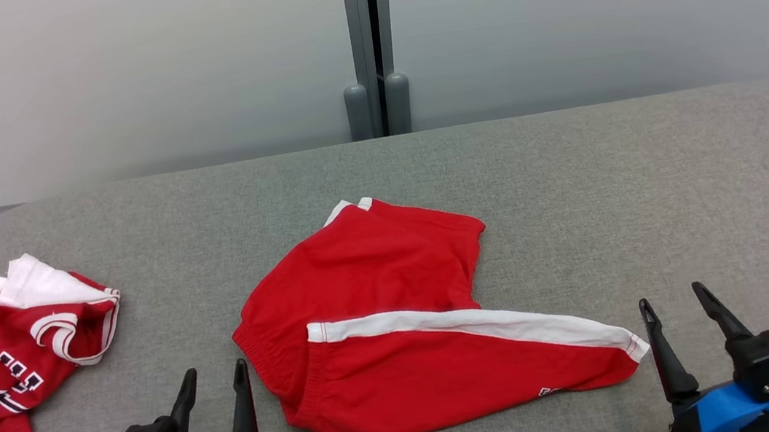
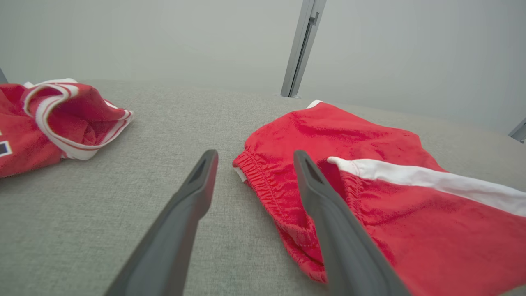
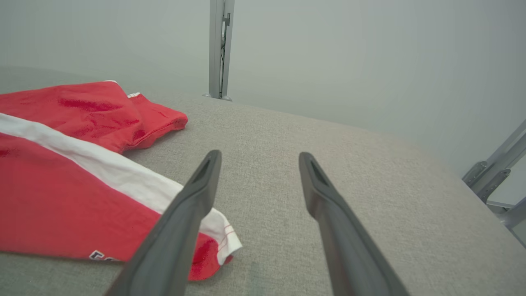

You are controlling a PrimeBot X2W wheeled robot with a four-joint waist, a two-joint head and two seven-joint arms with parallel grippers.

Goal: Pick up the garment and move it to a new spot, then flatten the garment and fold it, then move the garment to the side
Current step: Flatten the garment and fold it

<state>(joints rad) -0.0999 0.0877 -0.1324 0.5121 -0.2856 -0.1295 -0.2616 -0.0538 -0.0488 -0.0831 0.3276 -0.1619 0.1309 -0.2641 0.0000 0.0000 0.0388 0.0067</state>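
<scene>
Nearest of all, two grippers flank the red shorts [image 1: 381, 304], one at each end. Far left of the shorts lies a crumpled red jersey [image 1: 12, 350], well apart. Next, the left gripper [image 1: 215, 369] stands just left of the shorts' waistband, fingers spread wide and holding nothing. The shorts run lengthwise left to right, white stripe along them, leg hem pointing right. Just right of that hem, the right gripper [image 1: 671, 294] is also spread wide and empty. Both arms look about equally near. Under the shorts is a grey cloth surface [image 1: 644, 177]; behind them, a pale wall [image 1: 117, 72] and a metal post [image 1: 370, 41].
</scene>
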